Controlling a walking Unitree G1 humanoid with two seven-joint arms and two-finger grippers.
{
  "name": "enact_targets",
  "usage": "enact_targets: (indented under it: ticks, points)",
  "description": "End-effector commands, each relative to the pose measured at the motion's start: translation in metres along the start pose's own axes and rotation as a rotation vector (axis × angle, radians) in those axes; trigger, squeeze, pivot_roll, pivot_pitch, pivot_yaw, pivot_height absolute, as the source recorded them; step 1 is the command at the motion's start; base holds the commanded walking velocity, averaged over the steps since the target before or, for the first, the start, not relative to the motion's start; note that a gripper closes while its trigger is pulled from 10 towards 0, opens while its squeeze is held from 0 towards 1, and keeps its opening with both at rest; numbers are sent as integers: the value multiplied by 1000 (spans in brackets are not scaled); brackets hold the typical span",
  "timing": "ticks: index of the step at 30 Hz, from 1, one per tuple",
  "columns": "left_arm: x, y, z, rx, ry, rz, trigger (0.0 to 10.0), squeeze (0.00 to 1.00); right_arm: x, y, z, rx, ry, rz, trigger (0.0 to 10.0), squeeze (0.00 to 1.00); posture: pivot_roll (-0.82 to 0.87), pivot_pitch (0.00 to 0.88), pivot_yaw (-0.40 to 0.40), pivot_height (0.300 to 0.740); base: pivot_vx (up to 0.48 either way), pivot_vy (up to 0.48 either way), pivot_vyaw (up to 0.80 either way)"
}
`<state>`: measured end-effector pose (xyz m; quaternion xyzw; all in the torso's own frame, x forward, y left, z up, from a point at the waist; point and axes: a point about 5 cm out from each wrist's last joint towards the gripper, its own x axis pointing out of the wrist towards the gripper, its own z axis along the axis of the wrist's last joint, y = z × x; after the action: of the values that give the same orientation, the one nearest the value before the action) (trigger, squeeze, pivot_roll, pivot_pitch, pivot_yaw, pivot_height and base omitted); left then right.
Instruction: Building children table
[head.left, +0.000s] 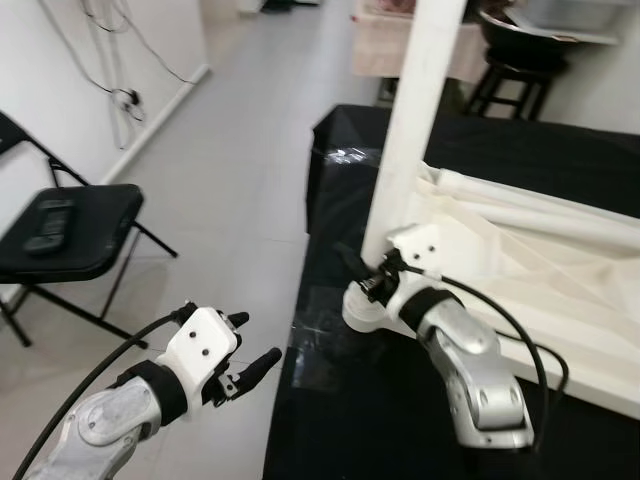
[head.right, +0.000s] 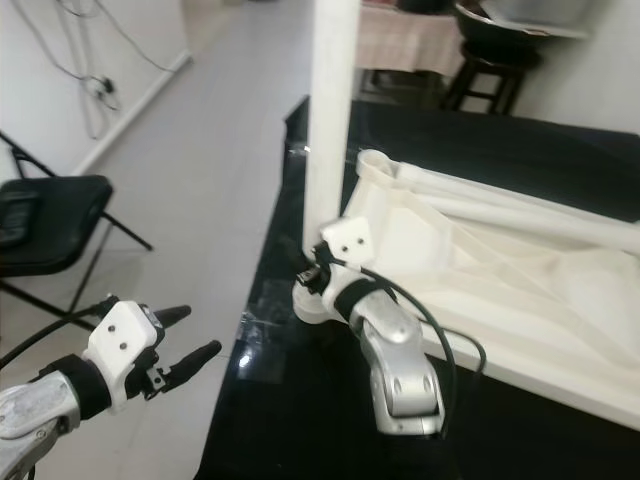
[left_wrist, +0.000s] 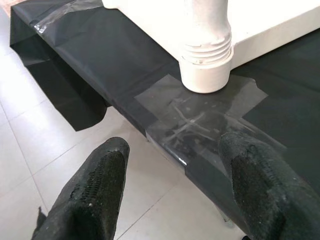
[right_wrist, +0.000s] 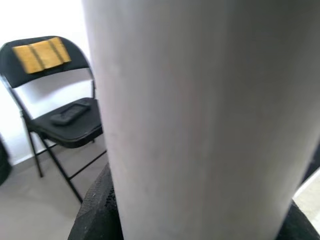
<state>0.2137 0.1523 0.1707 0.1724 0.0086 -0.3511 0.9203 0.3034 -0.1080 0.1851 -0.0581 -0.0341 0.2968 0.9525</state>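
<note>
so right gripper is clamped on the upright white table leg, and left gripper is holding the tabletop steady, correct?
Not quite. The right gripper is shut on the upright white table leg, but the left gripper holds nothing. The left eye view shows it open, hovering over the floor beside the black-covered surface, short of the tabletop.

Left gripper (left_wrist: 172, 192): two black fingers (left_wrist: 92, 192) spread wide apart, holding nothing, hovering above pale floor tiles (left_wrist: 30, 125) just off the bench (left_wrist: 120, 55) edge. Bench: black covering, clear tape patch (left_wrist: 195, 117) at the edge. White table leg (left_wrist: 206, 45): ribbed threaded collar, end set in the tabletop's corner socket. White tabletop panel (left_wrist: 260, 20) behind it.
</note>
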Motion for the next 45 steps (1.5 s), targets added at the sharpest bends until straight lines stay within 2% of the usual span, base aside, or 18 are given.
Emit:
enact_targets:
  ticks: [1, 2, 3, 4, 10, 11, 12, 13, 18, 19, 35, 36, 38, 39, 40, 42, 43, 45]
  points:
    - [-1, -4, -2, -13, 10, -7, 10000, 0, -2, 2, -44, 59, 217, 77, 10000, 0, 99, 202, -88, 740, 0, 0, 0]
    - [-1, -4, -2, -13, 10, -7, 10000, 0, -2, 2, -44, 59, 217, 77, 10000, 0, 99, 202, -88, 740, 0, 0, 0]
    - [0, -4, -2, -12, 8, -10, 10000, 0, 4, 4, -32, 75, 170, 170, 10000, 1000, 101, 194, -89, 740, 0, 0, 0]
    - [1, -5, -2, -11, 6, -12, 10000, 0, 8, 6, -16, 84, 88, 307, 10000, 1000, 98, 188, -83, 740, 0, 0, 0]
    - [4, -6, -1, -11, 0, -19, 10000, 0, 9, 10, 7, 38, -16, 544, 10000, 1000, 108, 176, -87, 740, 0, 0, 0]
    - [6, -7, -1, -11, -2, -23, 10000, 0, 10, 9, 11, 5, -23, 618, 10000, 569, 111, 172, -90, 740, 0, 0, 0]
    - [6, -7, -1, -11, -2, -23, 10000, 0, 10, 9, 11, 5, -23, 618, 10000, 569, 111, 172, -90, 740, 0, 0, 0]
    - [6, -8, -1, -13, -3, -27, 10000, 0, 15, 5, 14, -29, -22, 647, 10000, 0, 122, 170, -95, 740, 0, 0, 0]
    - [8, -11, -1, -15, -4, -33, 10000, 0, 25, -6, 22, -46, -34, 716, 10000, 0, 135, 149, -104, 740, 0, 0, 0]
    - [8, -12, -1, -15, -4, -35, 10000, 0, 29, -10, 26, -49, -42, 744, 0, 0, 135, 149, -104, 740, 0, 0, 0]
    - [7, -13, 1, -17, -5, -39, 10000, 0, 27, -29, 28, -43, -46, 763, 0, 0, 110, 172, -105, 740, 0, 0, 0]
    - [7, -13, 0, -18, -3, -40, 10000, 0, 26, -34, 25, -49, -46, 678, 0, 0, 102, 175, -107, 740, 0, 0, 0]
    - [5, -11, -1, -17, 2, -41, 10000, 0, 25, -36, 5, 23, -10, 213, 0, 0, 92, 181, -110, 740, 0, 0, 0]
    - [5, -11, -1, -17, 2, -41, 10000, 0, 25, -36, 5, 23, -10, 213, 0, 0, 92, 181, -110, 740, 0, 0, 0]
    - [4, -10, -1, -16, 4, -40, 10000, 0, 22, -37, -2, 45, 16, 38, 0, 0, 87, 182, -107, 740, 0, 0, 0]
    - [3, -8, -1, -16, 5, -40, 10000, 0, 9, -27, -16, -15, 70, -111, 0, 0, 86, 193, -93, 740, 0, 0, 0]
    - [3, -8, -2, -16, 7, -42, 10000, 0, 4, -3, -20, -149, 80, -53, 0, 0, 85, 192, -87, 740, 0, 0, 0]
    - [4, -8, -1, -16, 6, -45, 10000, 0, 2, 9, -20, -166, 66, -19, 0, 0, 69, 179, -80, 740, 0, 0, 0]
